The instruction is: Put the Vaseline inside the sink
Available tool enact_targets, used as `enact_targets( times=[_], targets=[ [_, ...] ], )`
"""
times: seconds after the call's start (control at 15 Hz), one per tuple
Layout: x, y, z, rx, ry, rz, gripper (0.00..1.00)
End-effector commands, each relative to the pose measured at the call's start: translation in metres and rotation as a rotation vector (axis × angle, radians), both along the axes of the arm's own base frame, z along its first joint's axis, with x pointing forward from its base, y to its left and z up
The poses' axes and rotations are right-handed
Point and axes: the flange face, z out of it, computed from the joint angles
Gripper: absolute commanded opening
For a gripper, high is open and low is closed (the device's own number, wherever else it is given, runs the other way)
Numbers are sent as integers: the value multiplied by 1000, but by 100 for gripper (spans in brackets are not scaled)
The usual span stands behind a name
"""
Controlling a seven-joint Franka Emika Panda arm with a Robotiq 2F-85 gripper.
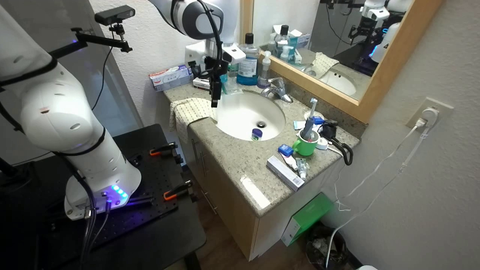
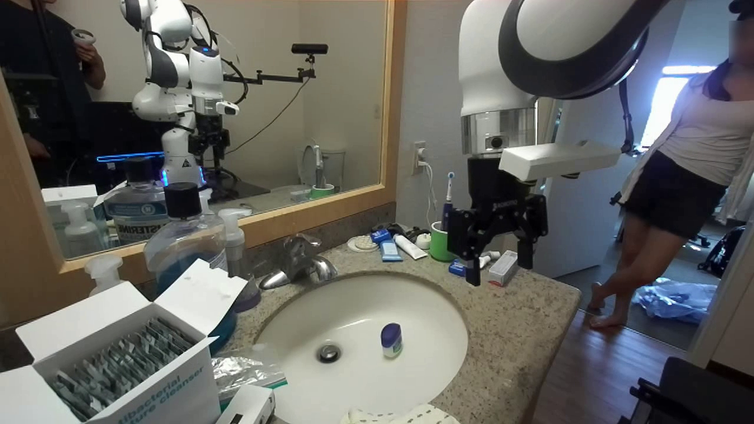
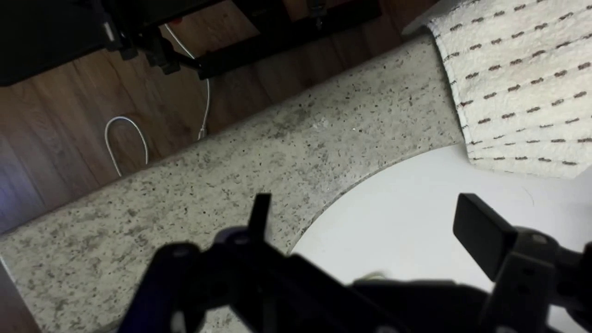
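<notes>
The Vaseline is a small jar with a dark blue lid. It rests in the white sink in both exterior views, the jar (image 1: 257,134) (image 2: 391,340) on the bowl's sloping wall near the drain. The sink (image 1: 240,107) (image 2: 365,300) is set in the speckled counter, and its bowl fills part of the wrist view (image 3: 407,199). My gripper (image 1: 215,101) (image 2: 499,270) is open and empty, held above the sink, apart from the jar. Its fingers stand wide apart in the wrist view (image 3: 370,215). A pale blurred edge there, partly hidden behind the gripper, may be the jar.
A dotted towel (image 1: 193,110) (image 3: 522,88) hangs over the counter's front edge. The faucet (image 1: 278,90) (image 2: 300,262), mouthwash bottle (image 1: 248,63) and open box (image 2: 126,359) stand around the sink. A green cup (image 1: 304,147) (image 2: 439,242) and tubes lie at the counter's end. A mirror borders the back.
</notes>
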Motion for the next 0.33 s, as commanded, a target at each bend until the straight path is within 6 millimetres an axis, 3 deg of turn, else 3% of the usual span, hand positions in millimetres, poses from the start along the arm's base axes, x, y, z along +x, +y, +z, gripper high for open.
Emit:
enact_targets(
  times=[0.0, 0.27],
  targets=[
    [0, -1, 1, 0, -1, -3, 100],
    [0, 0, -1, -2, 4, -1, 100]
  ],
)
